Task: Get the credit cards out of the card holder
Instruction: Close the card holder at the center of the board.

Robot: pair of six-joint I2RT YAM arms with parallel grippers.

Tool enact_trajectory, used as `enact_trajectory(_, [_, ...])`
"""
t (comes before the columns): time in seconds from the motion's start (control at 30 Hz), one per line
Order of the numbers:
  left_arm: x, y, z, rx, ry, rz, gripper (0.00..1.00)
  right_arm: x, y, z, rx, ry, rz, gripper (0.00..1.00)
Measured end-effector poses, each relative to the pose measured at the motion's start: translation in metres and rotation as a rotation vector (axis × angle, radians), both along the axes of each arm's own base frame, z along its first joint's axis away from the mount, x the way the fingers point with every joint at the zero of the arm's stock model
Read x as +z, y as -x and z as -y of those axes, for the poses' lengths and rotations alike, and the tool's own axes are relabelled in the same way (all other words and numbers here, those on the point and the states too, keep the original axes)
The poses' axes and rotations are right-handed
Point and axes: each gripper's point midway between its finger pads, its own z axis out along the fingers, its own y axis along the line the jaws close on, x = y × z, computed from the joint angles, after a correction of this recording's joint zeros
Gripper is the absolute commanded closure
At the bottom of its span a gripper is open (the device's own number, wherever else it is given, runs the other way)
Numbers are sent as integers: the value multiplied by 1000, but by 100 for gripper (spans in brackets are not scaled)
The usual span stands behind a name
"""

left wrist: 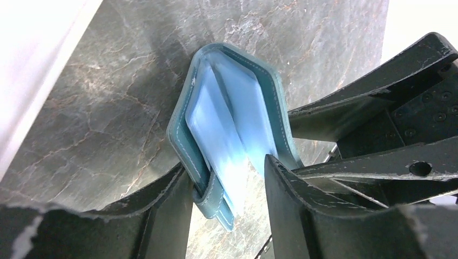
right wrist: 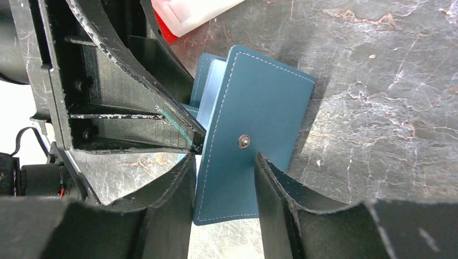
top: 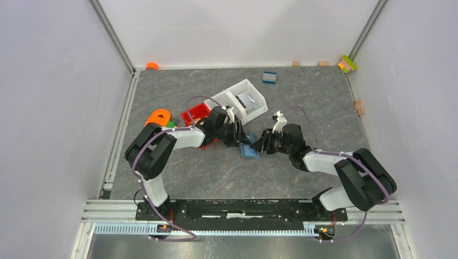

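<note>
Card holder (top: 249, 150) sat half open mid-desk (top: 216, 172), between both arms. Left pincer (left wrist: 226, 167) stood parted, loose around its fold. Right pincer (right wrist: 224, 157) straddled the outer flap, grip unclear. No credit cards showed; extraction apparently pending, needing one flap pinned first.

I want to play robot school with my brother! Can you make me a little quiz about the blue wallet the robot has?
1. True or false: only one gripper reaches the card holder.
2. The card holder's inside is: A red, B pale blue, C black.
3. What small round thing sits on its outer flap?
Key: 1 false, the left gripper and the right gripper both straddle it; 2 B; 3 a metal snap.
</note>
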Motion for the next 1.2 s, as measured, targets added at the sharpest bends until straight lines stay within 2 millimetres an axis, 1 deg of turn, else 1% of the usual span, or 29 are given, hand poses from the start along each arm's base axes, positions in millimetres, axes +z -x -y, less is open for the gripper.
enact_trajectory(0.07, [-2,1,-3,4,-17,-4,43,0,0,-1,3,-3,-6,53])
enact_trajectory(0.2, [-1,2,-7,9,-47,-1,40,0,2,-3,12,-4,-7,46])
enact_trajectory(0.3, [4,0,-12,18,-73,24,40,0,4,-5,28,-1,1,41])
enact_trajectory(0.33, [8,-1,-15,25,-84,37,40,1,5,-5,32,2,5,42])
enact_trajectory(0.57, [32,-7,-27,70,-120,123,40,19,8,-12,70,-10,76,62])
enact_trajectory(0.67, [39,-10,-29,81,-121,150,43,16,9,-14,79,-11,69,62])
enact_trajectory(0.73, [41,-10,-29,84,-121,157,46,9,11,-15,86,-3,50,62])
enact_trajectory(0.77, [41,-10,-29,83,-121,159,49,4,12,-15,91,3,37,62])
enact_trajectory(0.87, [41,-10,-29,78,-120,160,57,-9,16,-19,111,17,-6,68])
enact_trajectory(0.97, [39,-8,-27,65,-122,158,64,-15,15,-21,116,28,-26,72])
enact_trajectory(1.03, [36,-6,-25,55,-127,154,66,-19,12,-23,113,39,-38,78])
enact_trajectory(1.13, [27,-1,-21,30,-129,129,72,-27,8,-23,101,55,-58,91])
enact_trajectory(1.2, [20,0,-18,15,-129,111,76,-30,7,-23,95,61,-65,96])
